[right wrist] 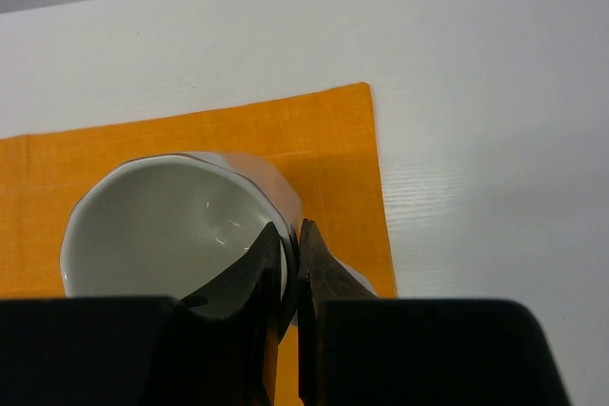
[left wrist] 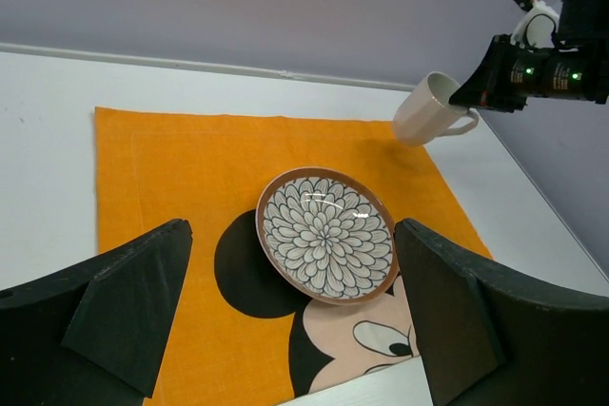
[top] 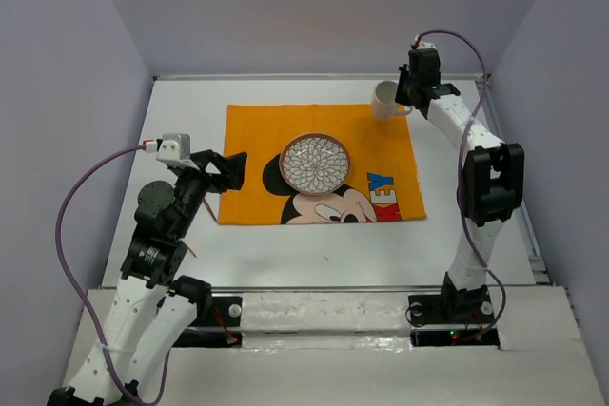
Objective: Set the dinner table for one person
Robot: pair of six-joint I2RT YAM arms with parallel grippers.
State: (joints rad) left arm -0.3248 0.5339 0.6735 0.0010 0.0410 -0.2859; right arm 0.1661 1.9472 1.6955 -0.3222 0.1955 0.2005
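Two fingers of the right gripper (right wrist: 293,240) pinch the mug (right wrist: 162,225) wall, holding it tilted at the mat's (right wrist: 324,140) far corner. The table (right wrist: 476,92) lies beneath and all around. The left gripper (top: 231,170) is spread wide, with the plate (top: 316,163) just ahead of it.

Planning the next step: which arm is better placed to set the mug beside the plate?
Right. The right gripper is shut on the tilted mug at the far right corner of the mat; the left gripper is open and empty at its left edge.
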